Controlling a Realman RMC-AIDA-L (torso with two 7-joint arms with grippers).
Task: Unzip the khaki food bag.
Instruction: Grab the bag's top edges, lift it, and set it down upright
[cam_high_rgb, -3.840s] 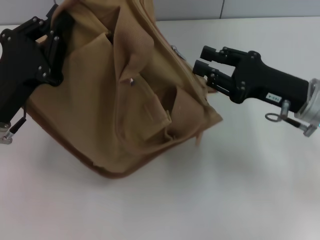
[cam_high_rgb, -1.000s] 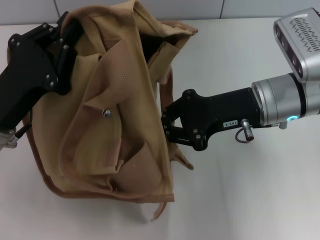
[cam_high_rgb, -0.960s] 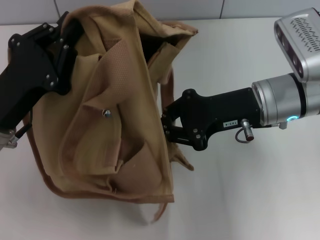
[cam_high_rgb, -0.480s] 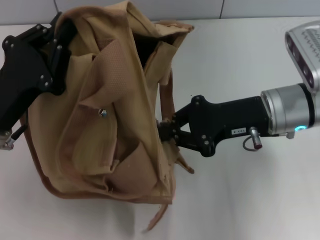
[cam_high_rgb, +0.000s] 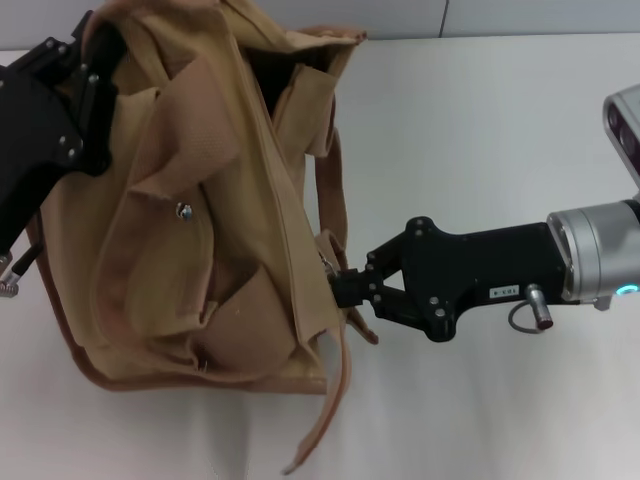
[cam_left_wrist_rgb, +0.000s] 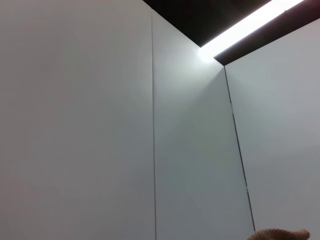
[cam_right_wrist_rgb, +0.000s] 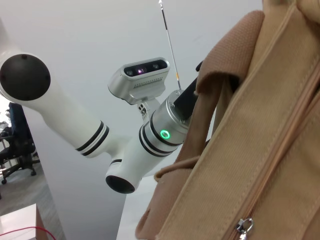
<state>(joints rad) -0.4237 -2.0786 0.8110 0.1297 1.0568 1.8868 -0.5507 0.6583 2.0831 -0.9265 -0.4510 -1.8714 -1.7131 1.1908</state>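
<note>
Khaki food bag (cam_high_rgb: 200, 210): left pincer (cam_high_rgb: 95, 70) grips its top corner; right pincer (cam_high_rgb: 338, 287) pinches its zipper edge.

Tan canvas khaki food bag (cam_high_rgb: 200, 220) with brown base trim, showing silver snap (cam_high_rgb: 184, 211), black grippers, held up above white table (cam_high_rgb: 480, 130)

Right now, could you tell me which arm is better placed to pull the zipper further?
The right: its hand is at the zipper pull on the bag. The left hand grips the bag's far corner.
</note>
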